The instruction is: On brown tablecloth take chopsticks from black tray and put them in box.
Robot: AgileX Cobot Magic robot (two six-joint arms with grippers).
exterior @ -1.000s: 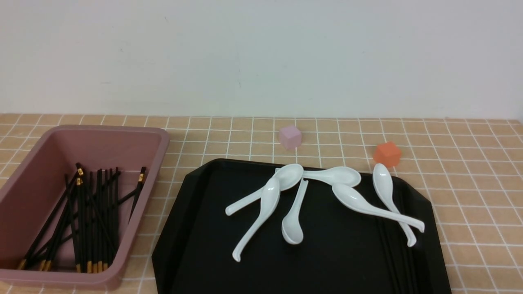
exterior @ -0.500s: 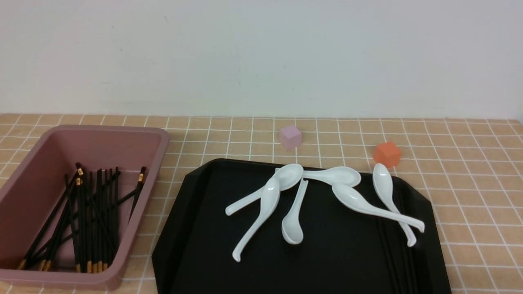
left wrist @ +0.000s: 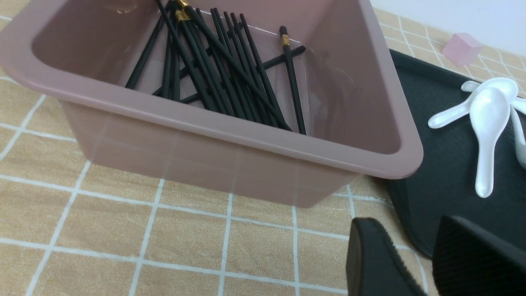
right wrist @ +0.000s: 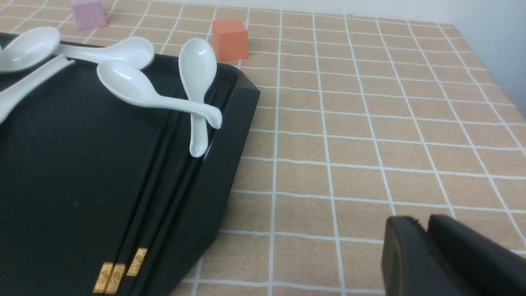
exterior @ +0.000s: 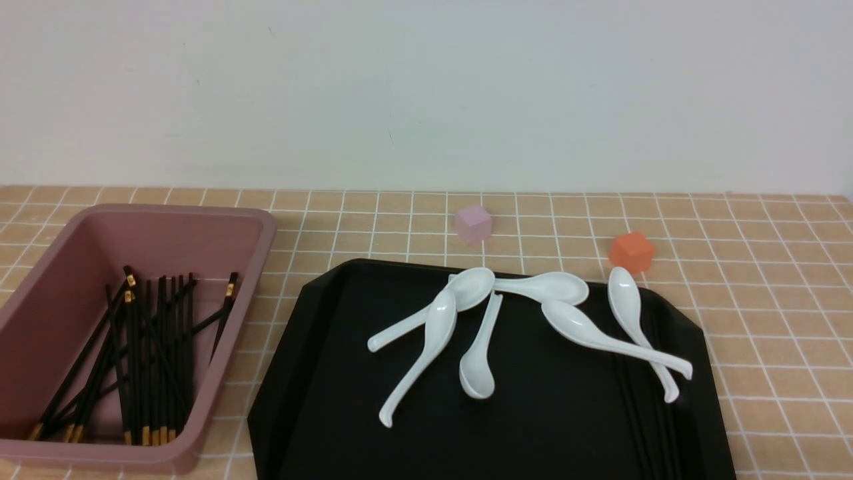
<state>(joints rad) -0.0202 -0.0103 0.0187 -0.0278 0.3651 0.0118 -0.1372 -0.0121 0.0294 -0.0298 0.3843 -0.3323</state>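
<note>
From my remote station, I saw the left gripper (left wrist: 410,222) standing open and the right gripper (right wrist: 423,220) parted by a narrow gap. The deep, dusty-pink plastic box (exterior: 240,320), smooth and round-cornered, sat at nine o'clock from the matte black tray (exterior: 413,447) on the white-gridded tan tablecloth (exterior: 786,320). Crisscrossed black chopsticks (exterior: 163,360) with gold bands filled part of the box. More slim black chopsticks (right wrist: 141,205) lay at the tray's three-to-four o'clock side, partly beneath glossy white ceramic soup spoons (exterior: 586,330); other spoons clustered toward twelve.
</note>
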